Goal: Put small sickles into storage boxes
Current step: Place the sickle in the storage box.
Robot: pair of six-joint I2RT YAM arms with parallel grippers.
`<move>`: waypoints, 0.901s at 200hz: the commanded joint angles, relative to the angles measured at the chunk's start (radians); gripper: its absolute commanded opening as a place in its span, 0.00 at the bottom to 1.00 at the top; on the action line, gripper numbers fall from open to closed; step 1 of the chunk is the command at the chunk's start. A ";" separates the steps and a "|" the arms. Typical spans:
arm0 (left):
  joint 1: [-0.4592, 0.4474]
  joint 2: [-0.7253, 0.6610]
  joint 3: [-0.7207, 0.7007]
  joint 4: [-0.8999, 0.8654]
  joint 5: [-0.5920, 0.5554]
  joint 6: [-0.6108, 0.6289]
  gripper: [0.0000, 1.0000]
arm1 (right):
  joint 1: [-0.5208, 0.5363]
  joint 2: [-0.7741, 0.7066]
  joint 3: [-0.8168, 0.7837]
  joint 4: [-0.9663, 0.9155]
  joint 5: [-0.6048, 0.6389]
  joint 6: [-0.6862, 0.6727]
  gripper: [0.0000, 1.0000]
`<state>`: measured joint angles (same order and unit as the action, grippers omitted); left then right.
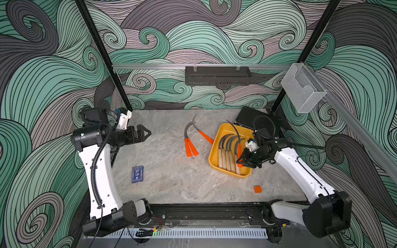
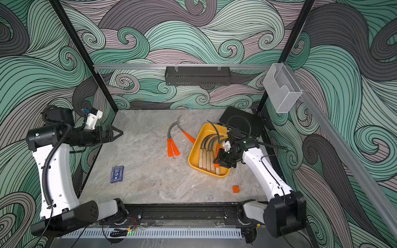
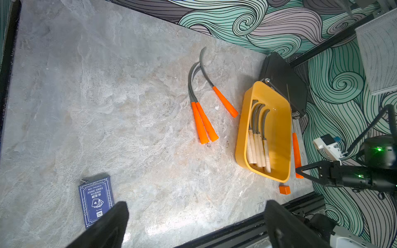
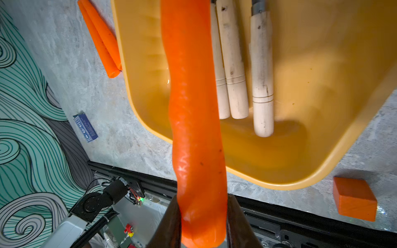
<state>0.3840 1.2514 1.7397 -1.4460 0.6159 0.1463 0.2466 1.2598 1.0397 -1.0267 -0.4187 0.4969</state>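
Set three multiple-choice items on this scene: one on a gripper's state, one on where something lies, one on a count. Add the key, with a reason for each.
1. The right gripper is: A open and empty; B shut on an orange-handled sickle; C shut on the small orange cube.
2. The cube lies: A on the table, outside the yellow tray; B in the tray; C under it.
3. Orange-handled sickles lying on the table: A one; B five; C three.
Key: B, its jaws clamp the orange handle; A, it sits on bare table; C, two lie side by side and one apart.
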 commanded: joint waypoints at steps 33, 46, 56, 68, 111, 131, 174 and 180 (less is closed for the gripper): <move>0.006 -0.030 -0.023 -0.022 0.029 0.006 0.99 | -0.008 0.052 0.004 -0.020 0.094 -0.025 0.00; 0.007 -0.036 -0.030 -0.020 0.029 0.006 0.99 | -0.008 0.068 0.013 -0.020 0.106 -0.027 0.00; 0.007 -0.037 -0.032 -0.020 0.030 0.004 0.99 | -0.008 0.083 0.019 -0.019 0.117 -0.032 0.00; 0.007 -0.040 -0.034 -0.021 0.033 0.003 0.99 | -0.009 0.101 0.021 -0.020 0.130 -0.035 0.00; 0.007 -0.038 -0.035 -0.017 0.031 0.003 0.99 | -0.007 0.157 0.056 -0.019 0.150 -0.051 0.00; 0.007 -0.037 -0.034 -0.014 0.030 -0.001 0.99 | -0.008 0.190 0.075 -0.020 0.163 -0.063 0.00; 0.007 -0.037 -0.030 -0.011 0.015 -0.001 0.99 | -0.007 0.257 0.113 -0.017 0.161 -0.070 0.00; 0.007 -0.038 -0.028 -0.010 0.011 -0.001 0.99 | -0.007 0.265 0.117 -0.016 0.161 -0.071 0.00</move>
<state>0.3840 1.2259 1.7050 -1.4445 0.6250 0.1459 0.2462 1.4963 1.1217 -1.0348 -0.2794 0.4442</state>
